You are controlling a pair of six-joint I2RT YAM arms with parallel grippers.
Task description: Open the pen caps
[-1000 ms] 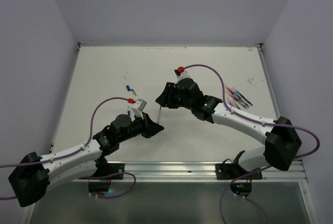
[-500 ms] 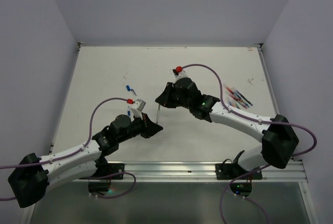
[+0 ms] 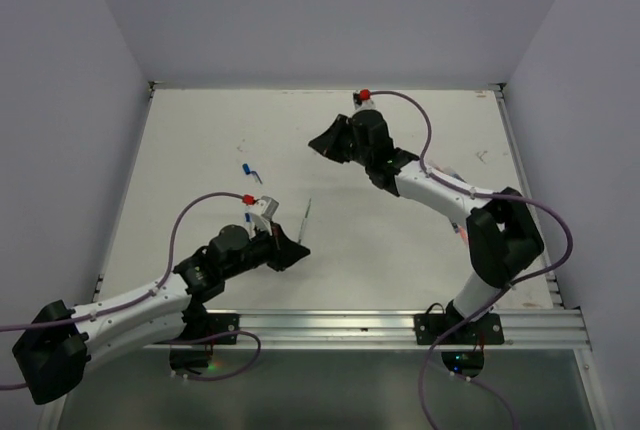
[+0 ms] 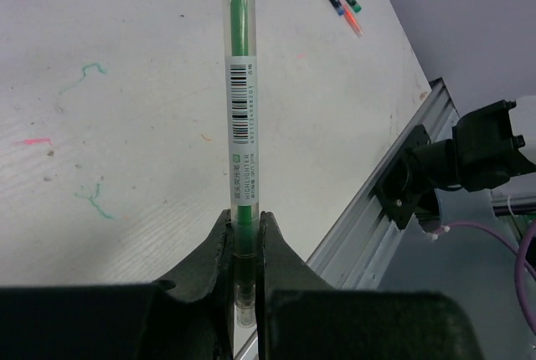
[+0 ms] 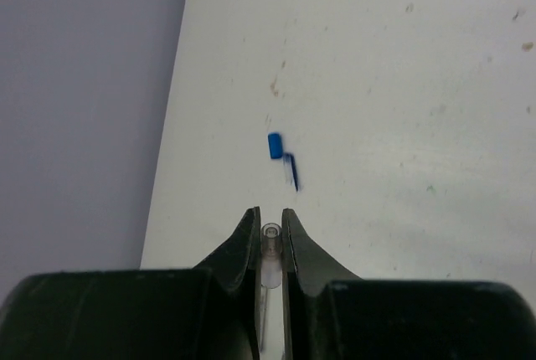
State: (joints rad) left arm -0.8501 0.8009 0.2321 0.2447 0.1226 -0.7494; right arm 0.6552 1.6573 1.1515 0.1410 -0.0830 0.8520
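One second on, left fingers (image 4: 219, 247) pinch the green pen (image 4: 241, 84); right fingers (image 5: 243, 239) have pulled its clear cap (image 5: 270, 247) away.

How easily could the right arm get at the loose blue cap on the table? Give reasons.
Probably not yet. Only bare table lies between the right gripper and the blue cap, so the way looks free, but its jaws are shut on a clear cap it must drop first.
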